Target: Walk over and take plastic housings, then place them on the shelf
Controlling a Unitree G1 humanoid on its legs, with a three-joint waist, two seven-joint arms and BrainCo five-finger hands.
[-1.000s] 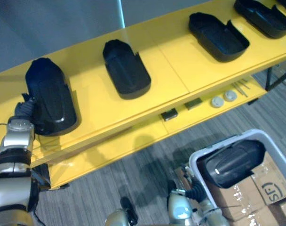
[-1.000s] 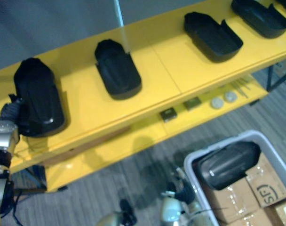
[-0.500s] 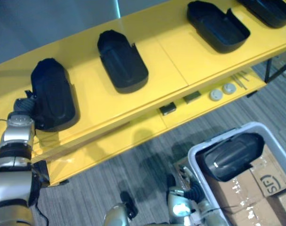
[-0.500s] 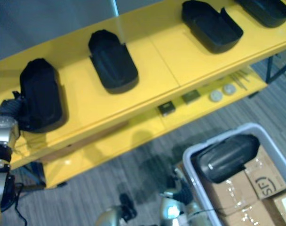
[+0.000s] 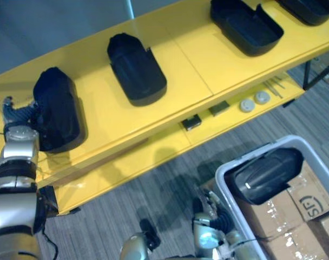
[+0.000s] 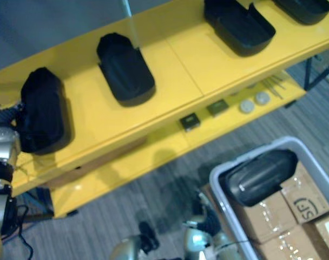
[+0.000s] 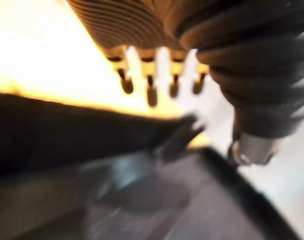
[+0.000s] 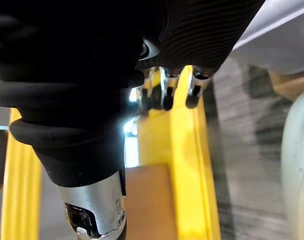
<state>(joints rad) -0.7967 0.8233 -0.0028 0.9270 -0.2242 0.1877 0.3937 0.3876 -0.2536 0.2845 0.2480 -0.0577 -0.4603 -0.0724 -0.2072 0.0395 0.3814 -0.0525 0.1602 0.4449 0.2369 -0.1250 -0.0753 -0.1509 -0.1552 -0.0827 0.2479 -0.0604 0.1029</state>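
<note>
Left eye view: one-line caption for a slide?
Left hand beside the leftmost housing on the yellow shelf; another housing lies in the white bin.

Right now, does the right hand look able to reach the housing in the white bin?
Probably yes: the right hand hangs beside the white bin, and the housing lies uncovered in it.

The left arm, a rounded silver-grey metal shell, is being broken by black bands. The left hand and right hand are being sheathed in dark ribbed covers, and silver fingers are being capped with dark tips.
</note>
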